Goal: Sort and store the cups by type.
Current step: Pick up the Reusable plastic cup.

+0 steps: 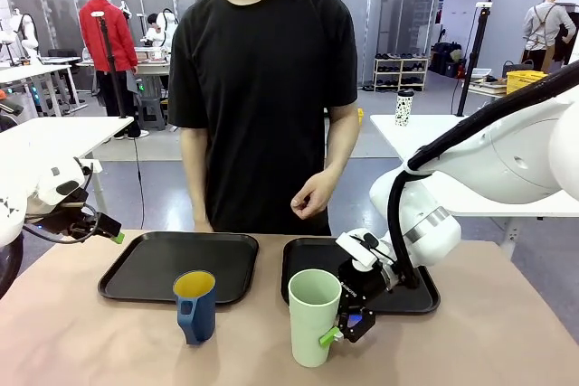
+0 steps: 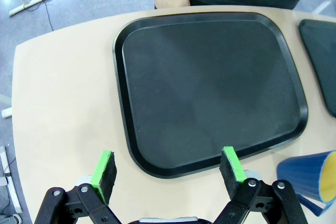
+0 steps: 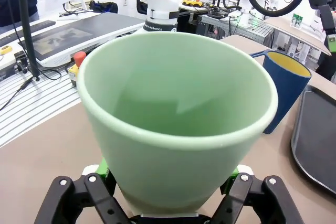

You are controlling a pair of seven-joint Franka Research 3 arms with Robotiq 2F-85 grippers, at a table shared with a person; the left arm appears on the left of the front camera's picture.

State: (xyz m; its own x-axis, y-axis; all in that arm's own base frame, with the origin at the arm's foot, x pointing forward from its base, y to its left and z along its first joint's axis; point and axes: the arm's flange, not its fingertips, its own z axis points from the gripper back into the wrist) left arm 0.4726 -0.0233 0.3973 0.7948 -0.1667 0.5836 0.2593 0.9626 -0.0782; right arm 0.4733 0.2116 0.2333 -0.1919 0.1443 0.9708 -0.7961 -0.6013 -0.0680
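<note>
Nearest the robot's side, the green tumbler (image 1: 314, 314) stood upright on the table (image 1: 507, 341). The right gripper (image 1: 346, 329) was clamped round its lower part, w/ a green pad pressed to either side. Just left of it, not touching, the blue mug (image 1: 195, 305) stood upright too, yellow inside, handle toward the robot's side. Over at the table's left end the left gripper (image 2: 168, 161) hung in the air, fingers spread wide w/ nothing btwn them, pointing down toward the left tray (image 2: 122, 103). Behind the cups two black trays lay side by side. The right tray (image 1: 303, 259) was partly under the right arm. Farthest off, a person in a black tee stood at the far edge, one hand (image 1: 312, 196) loosely curled.
</note>
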